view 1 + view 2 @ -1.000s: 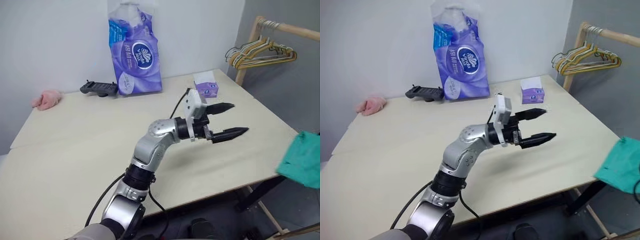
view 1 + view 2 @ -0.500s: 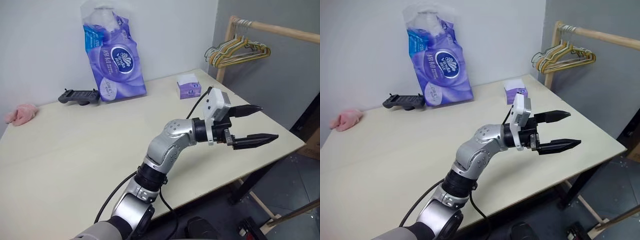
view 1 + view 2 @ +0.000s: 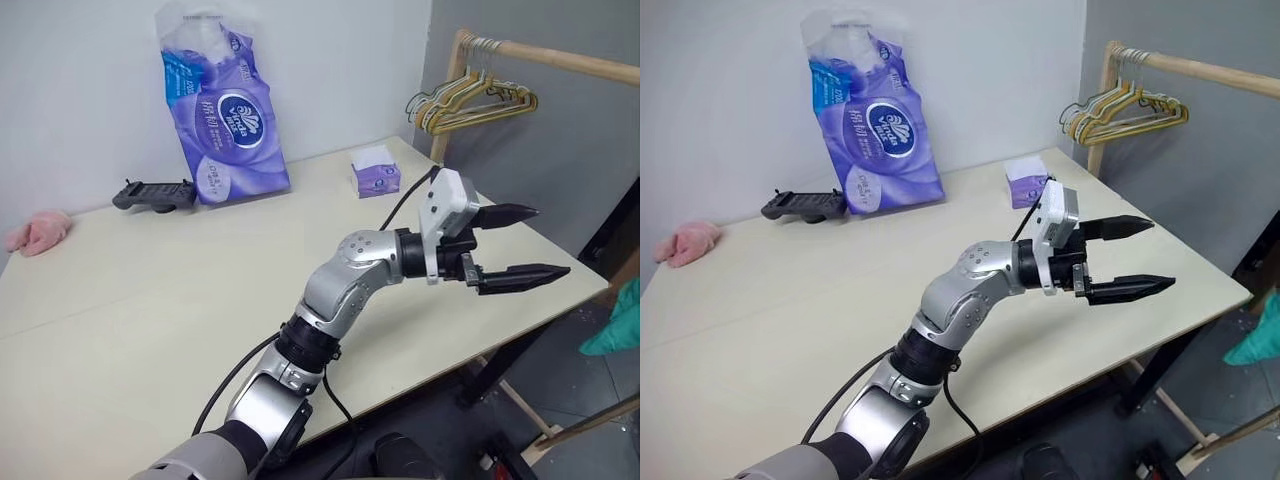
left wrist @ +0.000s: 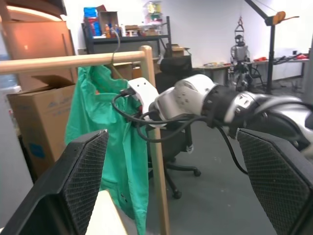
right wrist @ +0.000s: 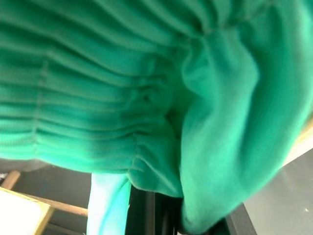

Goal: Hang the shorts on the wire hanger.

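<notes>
The left end effector [image 3: 520, 243] reaches over the right end of the pale tabletop [image 3: 150, 290], its two black fingers spread wide with nothing between them.

The teal-green soft fabric shorts [image 4: 110, 147] hang bunched off the tabletop's right side; in the head views only a corner of them is visible at the picture's right edge [image 3: 622, 320], the rest cut off. From the left wrist view they drape beside a wooden post, and the right arm's silver forearm reaches in to them. The right end effector's fingers are buried in gathered green cloth in its own wrist view, so the grip itself is hidden; its jaws are closed, and it seems to have hold of the shorts.

On the wooden rail [image 3: 560, 55] behind the tabletop hang bunched hangers [image 3: 470, 100]; whether a thin pale wire hanger is among them cannot be made out.
</notes>
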